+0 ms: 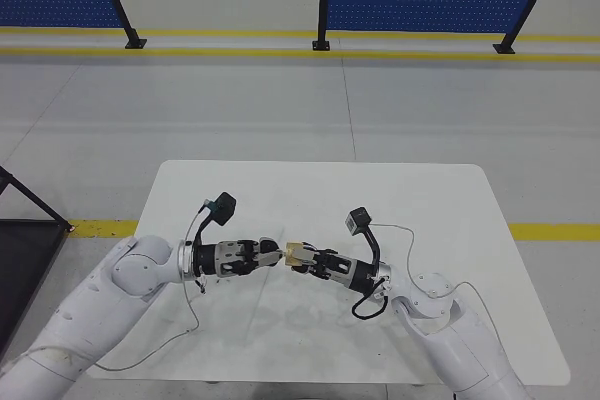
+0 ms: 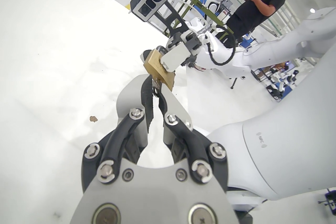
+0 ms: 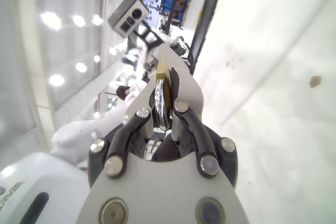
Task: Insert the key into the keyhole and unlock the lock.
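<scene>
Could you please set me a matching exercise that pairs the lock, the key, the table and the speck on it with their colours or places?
Things
1. lock
2. key
3. table
4. speck

Colour or place
a. white, under both arms
b. brown, lying on the table
c. pinched in the left gripper
d. brass, held in the right gripper

Pairs: 1-d, 2-c, 3-a, 4-b
</scene>
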Controlling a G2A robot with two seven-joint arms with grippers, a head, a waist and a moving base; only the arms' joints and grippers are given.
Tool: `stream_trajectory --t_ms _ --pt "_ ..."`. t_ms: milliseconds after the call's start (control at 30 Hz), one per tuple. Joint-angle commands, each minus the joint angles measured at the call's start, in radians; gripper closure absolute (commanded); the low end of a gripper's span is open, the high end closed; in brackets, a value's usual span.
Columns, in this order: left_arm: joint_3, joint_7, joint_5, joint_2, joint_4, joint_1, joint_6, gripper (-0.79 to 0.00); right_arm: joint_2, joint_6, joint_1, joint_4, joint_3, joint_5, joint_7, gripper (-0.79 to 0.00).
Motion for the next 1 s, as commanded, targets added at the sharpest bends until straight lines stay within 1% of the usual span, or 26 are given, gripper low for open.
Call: stream_trajectory --t_ms 0,467,667,767,800,833,967 --pt "-0.004 0.018 0.029 -0.002 -0.004 0.003 0.003 0.000 0.000 0.000 0.000 0.000 0.000 0.000 0.000 0.000" --pt "-0.039 0.131 0.189 -0.014 -0.021 0.036 -0.024 0.000 0.000 0.000 0.000 0.000 0.000 0.000 0.000 0.000" --pt "-0.052 0.151 0.208 -0.016 -0.021 0.054 -0.035 0.000 0.000 0.000 0.000 0.000 0.000 0.000 0.000 0.000" --pt "-0.047 0.138 0.169 -0.017 -0.017 0.057 -0.032 0.000 0.000 0.000 0.000 0.000 0.000 0.000 0.000 0.000" --pt "-0.046 0.124 0.157 -0.017 -0.014 0.054 -0.026 -0.533 0.000 0.000 0.000 0.000 0.000 0.000 0.000 0.000" --pt "-0.042 0.113 0.134 -0.018 -0.011 0.053 -0.018 -0.785 0.000 0.000 0.000 0.000 0.000 0.000 0.000 0.000" --pt "-0.038 0.053 0.027 -0.017 0.000 0.038 -0.002 -0.785 0.000 0.000 0.000 0.000 0.000 0.000 0.000 0.000"
